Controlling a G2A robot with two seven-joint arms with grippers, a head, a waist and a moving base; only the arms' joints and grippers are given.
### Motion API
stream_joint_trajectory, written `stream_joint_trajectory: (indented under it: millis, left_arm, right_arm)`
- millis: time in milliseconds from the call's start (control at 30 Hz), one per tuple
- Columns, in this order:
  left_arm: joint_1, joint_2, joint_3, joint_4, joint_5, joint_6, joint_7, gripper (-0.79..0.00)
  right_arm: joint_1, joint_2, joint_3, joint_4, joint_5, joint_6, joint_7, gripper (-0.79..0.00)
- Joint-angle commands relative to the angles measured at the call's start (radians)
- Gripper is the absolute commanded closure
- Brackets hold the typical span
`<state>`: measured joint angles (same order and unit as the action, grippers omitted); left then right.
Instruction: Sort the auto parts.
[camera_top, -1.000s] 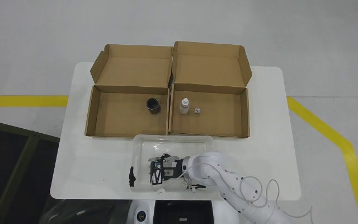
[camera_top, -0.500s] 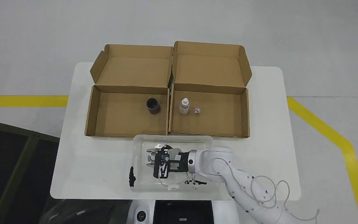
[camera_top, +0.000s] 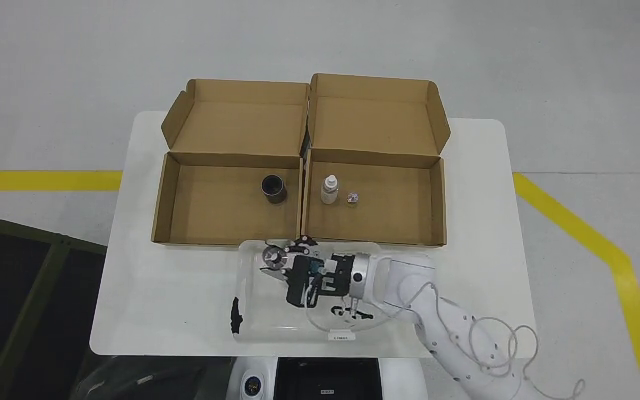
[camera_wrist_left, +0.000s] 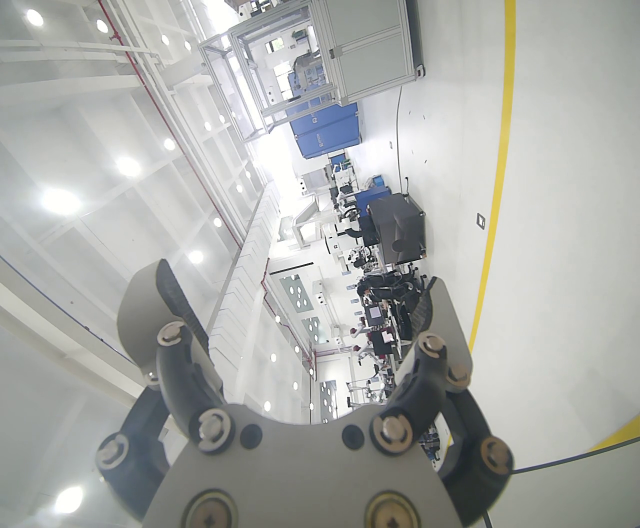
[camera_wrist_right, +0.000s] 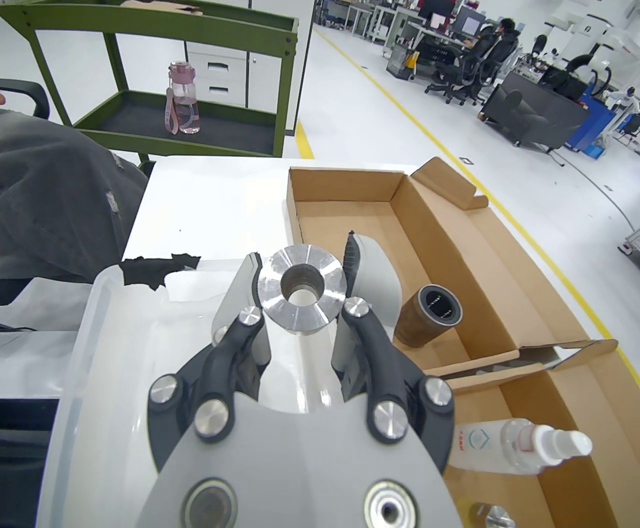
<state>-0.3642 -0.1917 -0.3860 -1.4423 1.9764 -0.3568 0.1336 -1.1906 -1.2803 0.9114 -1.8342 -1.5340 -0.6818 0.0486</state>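
right wrist view: the right pincer (camera_wrist_right: 302, 260) pinches a silver metal ring (camera_wrist_right: 325, 300) between its two fingers, with the ring's hole facing the camera. under the pincer is a clear plastic tub (camera_wrist_right: 75, 350), which has a scrap of black tape (camera_wrist_right: 155, 265) on its rim near the fingertips. ahead of the pincer and off to one side is an open cardboard box (camera_wrist_right: 350, 220) with a dark sleeve (camera_wrist_right: 430, 315) in it. on that same side but closer to the wrist, a second box (camera_top: 400, 205) holds a white spray bottle (camera_wrist_right: 510, 445) and a small metal piece (camera_wrist_right: 492, 517). in the top view the pincer and ring sit over the tub's edge nearest the two boxes. in the left wrist view the left pincer (camera_wrist_left: 297, 280) has its fingers spread wide with nothing between them, pointing out into the hall.
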Motion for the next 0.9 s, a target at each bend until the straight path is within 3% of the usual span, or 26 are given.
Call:
stream_joint_trajectory:
  millis: [0,867]
  left_arm:
    - [0.000,0.000,0.000,0.000,0.000,0.000,0.000,-0.785]
    - [0.000,0.000,0.000,0.000,0.000,0.000,0.000,-0.785]
  right_arm:
    - [0.002,0.001,0.009,-0.006,0.009,0.009,-0.017,0.000]
    - [0.029,-0.005,0.052,-0.066,0.067,0.143,-0.115,0.000]
